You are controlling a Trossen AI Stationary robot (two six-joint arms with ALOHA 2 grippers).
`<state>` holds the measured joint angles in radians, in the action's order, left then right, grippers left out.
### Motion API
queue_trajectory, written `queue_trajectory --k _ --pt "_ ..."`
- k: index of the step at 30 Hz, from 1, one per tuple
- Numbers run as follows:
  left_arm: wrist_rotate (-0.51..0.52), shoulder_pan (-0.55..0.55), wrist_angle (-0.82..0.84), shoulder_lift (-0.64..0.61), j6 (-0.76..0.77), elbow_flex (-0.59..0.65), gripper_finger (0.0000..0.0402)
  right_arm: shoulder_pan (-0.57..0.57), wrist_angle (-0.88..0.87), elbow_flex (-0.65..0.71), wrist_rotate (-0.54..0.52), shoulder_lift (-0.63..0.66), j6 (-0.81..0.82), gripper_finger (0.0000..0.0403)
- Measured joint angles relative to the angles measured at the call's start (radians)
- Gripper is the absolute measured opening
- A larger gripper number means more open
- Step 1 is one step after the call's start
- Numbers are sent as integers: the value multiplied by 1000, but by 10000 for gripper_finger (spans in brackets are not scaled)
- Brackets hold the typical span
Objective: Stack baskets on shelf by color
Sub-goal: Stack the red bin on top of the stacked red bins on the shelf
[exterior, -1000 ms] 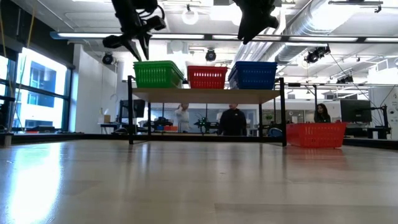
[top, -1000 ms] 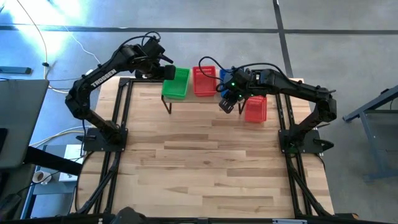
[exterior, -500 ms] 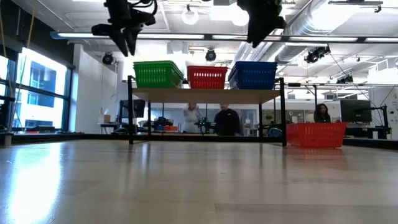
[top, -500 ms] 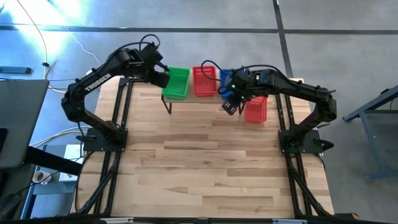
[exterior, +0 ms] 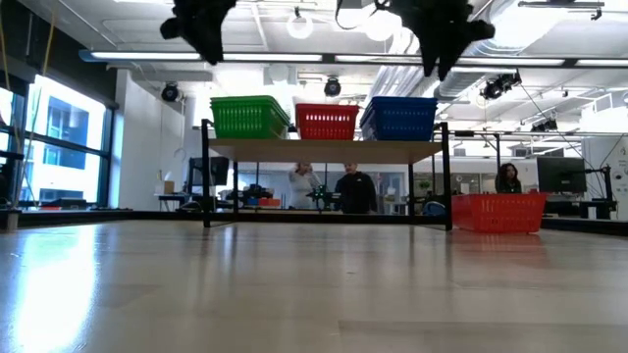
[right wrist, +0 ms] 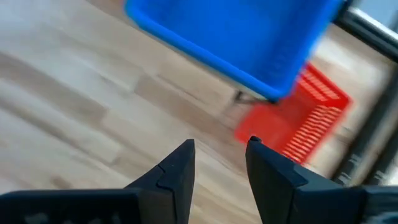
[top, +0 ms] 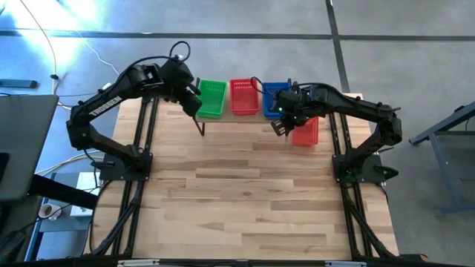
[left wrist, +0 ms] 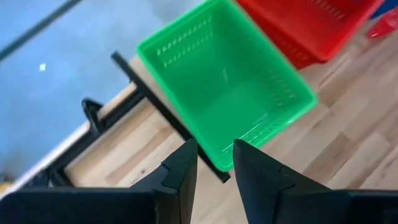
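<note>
On the shelf (exterior: 329,150) the baskets stand side by side on their bottoms: green (top: 211,99) (exterior: 249,116), red (top: 243,96) (exterior: 327,122) and blue (top: 274,96) (exterior: 400,117). How many are nested in each, I cannot tell. Another red basket (top: 305,130) (exterior: 498,211) rests on the tabletop right of the shelf. My left gripper (top: 196,107) (left wrist: 214,146) hovers open just left of the green basket (left wrist: 230,81), well above it. My right gripper (top: 280,127) (right wrist: 221,146) hovers open near the blue basket (right wrist: 249,37), left of the red basket on the table (right wrist: 298,130).
The shelf stands on black legs (exterior: 206,176) at the table's far edge. Bare wooden tabletop (top: 245,193) stretches from the shelf to the near edge. People stand in the room behind the table (exterior: 355,191).
My left gripper has drawn back from above the green basket, toward the table's left and near side, and has risen. My right gripper has moved toward the table's right, closer to the red basket on the table. No basket has moved.
</note>
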<state>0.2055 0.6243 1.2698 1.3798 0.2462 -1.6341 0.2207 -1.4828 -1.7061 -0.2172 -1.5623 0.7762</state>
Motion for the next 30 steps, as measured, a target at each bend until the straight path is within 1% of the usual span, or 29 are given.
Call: queue_trajectory --k 4,8,10,13,21,26,30 --pt "2 -25 -24 -41 -30 0 94 -8 -93 0 -83 0 88 129" --pt "15 -40 -38 -64 -64 0 94 10 -89 23 -140 17 126 129" --pt "14 -48 -37 -73 -67 1 94 28 -85 56 -161 38 153 129" --pt "12 -57 -62 -100 -75 38 94 61 -87 129 -161 77 168 129" --pt "15 -56 -107 -158 -75 144 94 160 -58 347 -149 245 255 129" --pt "15 -57 -128 -172 -75 162 94 250 10 466 -131 330 240 129" --pt "11 -57 -135 -172 -75 163 94 347 108 559 -69 364 176 129"
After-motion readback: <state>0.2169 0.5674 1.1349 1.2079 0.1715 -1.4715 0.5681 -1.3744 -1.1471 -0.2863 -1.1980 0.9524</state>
